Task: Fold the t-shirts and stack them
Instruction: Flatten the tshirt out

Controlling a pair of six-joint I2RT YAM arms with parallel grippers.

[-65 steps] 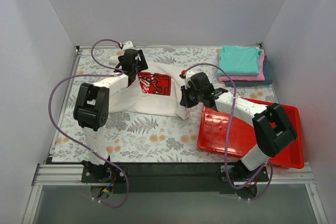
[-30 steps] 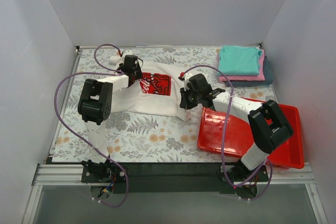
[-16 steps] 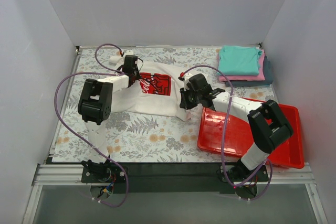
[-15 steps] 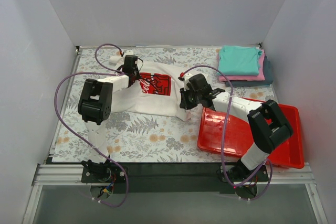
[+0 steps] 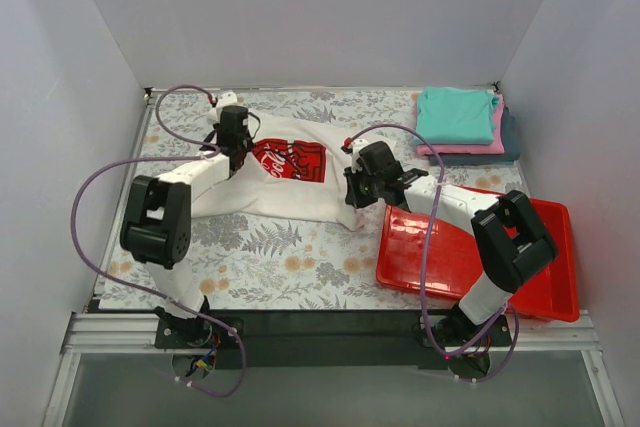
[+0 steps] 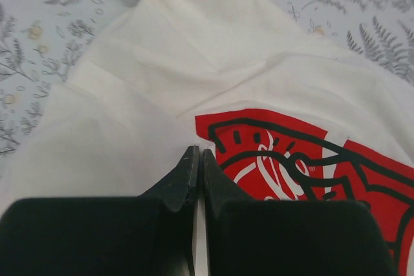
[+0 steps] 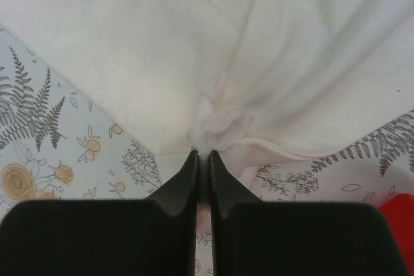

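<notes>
On the fern-printed worktop (image 5: 270,257), left of centre, the white t-shirt (image 5: 290,195) lies spread out, chest up, with its red print (image 5: 292,160) facing the overhead camera.

(a) The left tool (image 6: 197,154) sits over the shirt's far left part, at the upper left corner of the print. Its jaws are pressed together, tips held above the worktop. The cloth there is drawn along with the tool, and some of it is caught between the tips.

(b) The right tool (image 7: 202,154) sits at the shirt's near right edge, just beside the left corner of the red tray (image 5: 540,292). Its jaws are clenched and a small pucker of white cloth gathers right at the tips, so I read this as a pinch on the shirt's edge (the wrist view shows creases running out from that point).

(c) At the far right corner of the worktop, well apart from the white shirt, three folded shirts form a stack. The teal t-shirt (image 5: 455,112) is on top. The pink t-shirt (image 5: 470,149) lies under it, showing as a strip along the near side. The dark blue-grey t-shirt (image 5: 511,137) is at the bottom, showing at the right and near edges. The stack lies beyond the tray and apart from it. The tray lies at the near right, with the right arm crossing above it.
</notes>
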